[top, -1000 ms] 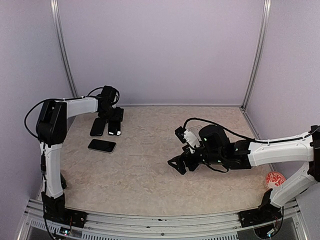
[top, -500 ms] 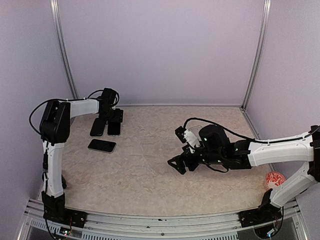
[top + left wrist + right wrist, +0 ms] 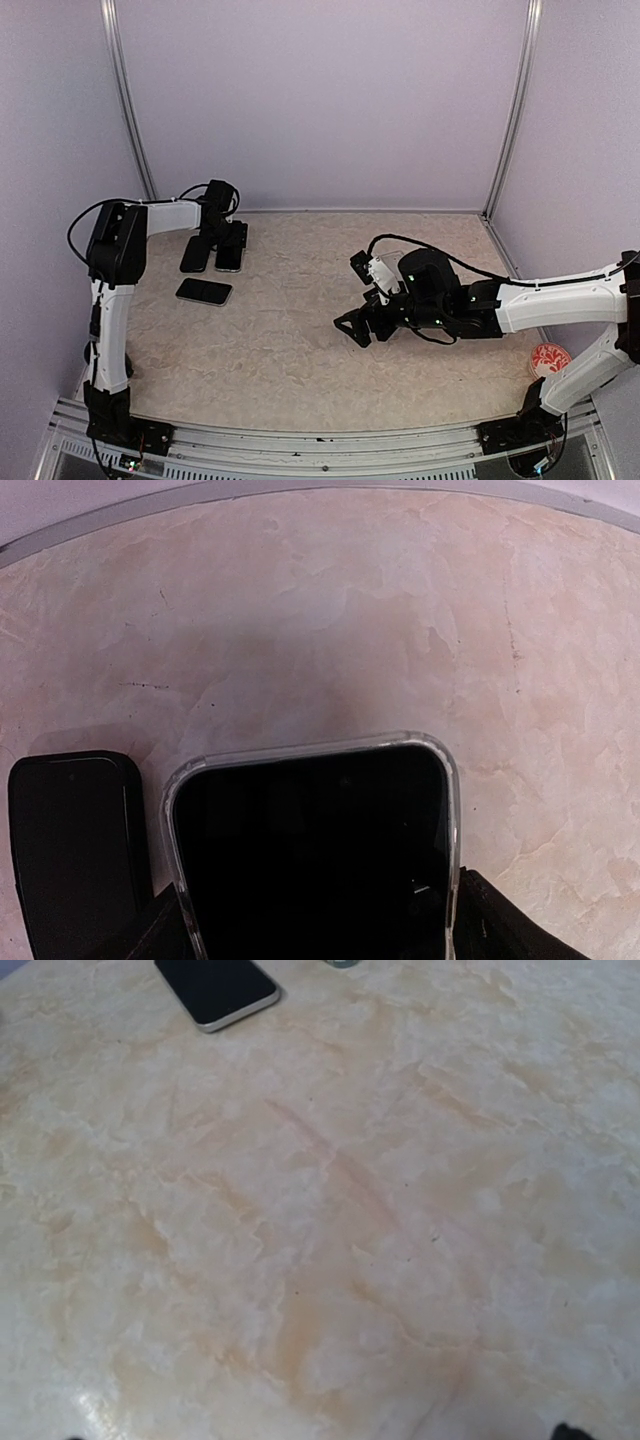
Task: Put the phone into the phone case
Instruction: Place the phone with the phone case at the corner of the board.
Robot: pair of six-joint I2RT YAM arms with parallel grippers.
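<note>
Swinging a little to the right since a second ago, the left arm's black elbow now sits further from the side wall, and the left gripper [image 3: 227, 240] has crept slightly rightward at the far left of the table. The right arm and all three phones are where they were.

From where I stand, the left gripper's jaws are wide apart, one on each side of the thin transparent phone case [image 3: 310, 748]. Its clear rim frames a glossy black slab phone [image 3: 310, 850] seated in it. Whether the fingers [image 3: 500, 930] actually squeeze its edges I cannot tell. The case lies on the table at the far left, with a second black phone [image 3: 75, 850] just beside it and a third, silver-edged black phone [image 3: 204, 291] nearer the arms.

The right gripper [image 3: 352, 330] hangs low over the middle of the tabletop, jaws spread wide, holding nothing.

The table [image 3: 300, 380] is a beige, marbled slab. Pale lilac walls [image 3: 320, 100] close it in on three sides, with metal corner posts [image 3: 515, 110], an aluminium rail [image 3: 300, 440] along the near edge and a red-and-white round disc [image 3: 548, 358] at the right.
</note>
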